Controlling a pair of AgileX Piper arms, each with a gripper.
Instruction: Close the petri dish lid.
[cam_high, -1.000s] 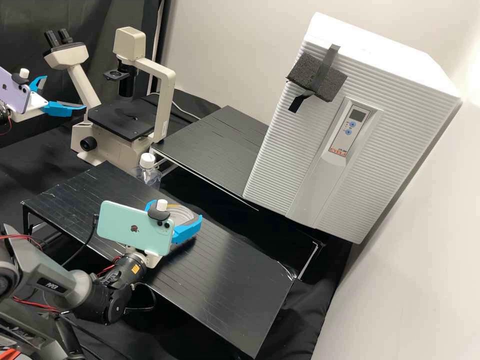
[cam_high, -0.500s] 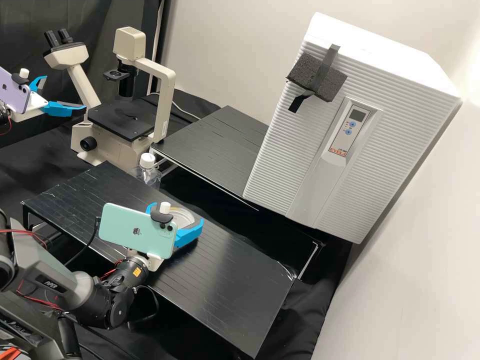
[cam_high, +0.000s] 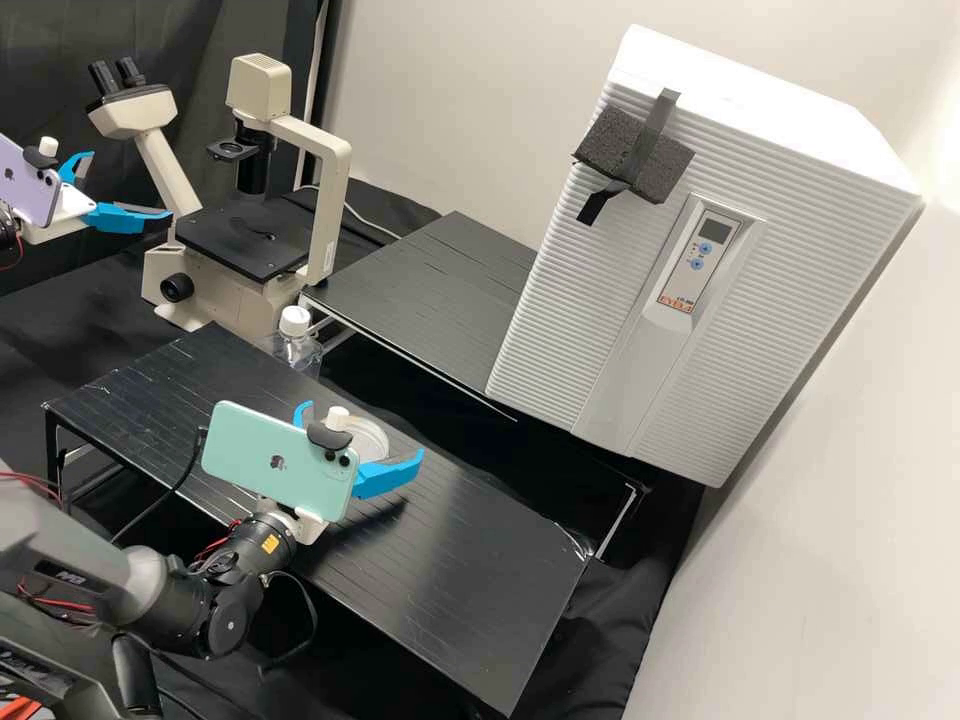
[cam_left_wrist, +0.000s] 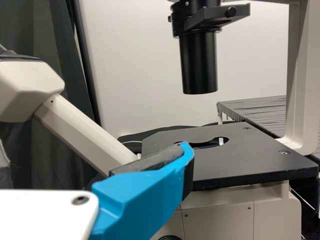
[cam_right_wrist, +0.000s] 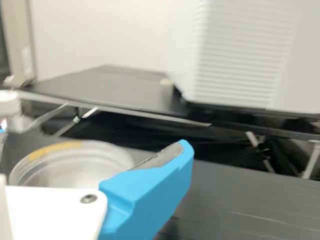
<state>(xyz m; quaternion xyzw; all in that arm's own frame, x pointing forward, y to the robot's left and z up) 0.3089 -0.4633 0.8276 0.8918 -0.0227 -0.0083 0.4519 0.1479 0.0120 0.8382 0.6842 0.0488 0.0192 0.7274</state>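
"Biggest first, what do we have?"

"The white incubator (cam_high: 820, 250) at far right, the black table (cam_high: 450, 560) nearer us, and the microscope (cam_high: 330, 210) at far left."

"And the claws?"

"Our left claw (cam_high: 131, 185) is wide and empty, left of the microscope. Our right claw (cam_high: 366, 430) stands wide about the petri dish (cam_high: 372, 440), which sits on the table, left of the incubator."

"Closed, then?"

"The lid (cam_right_wrist: 70, 170) looks seated, though with its rim partly hidden we can't swear to it. We'd call this letting go; next we draw back without nudging it."

"Do the views differ?"

"The high view gives us the claw's spread, which the right wrist view can't; that one picks out a yellow strip (cam_right_wrist: 52, 150) on the rim."
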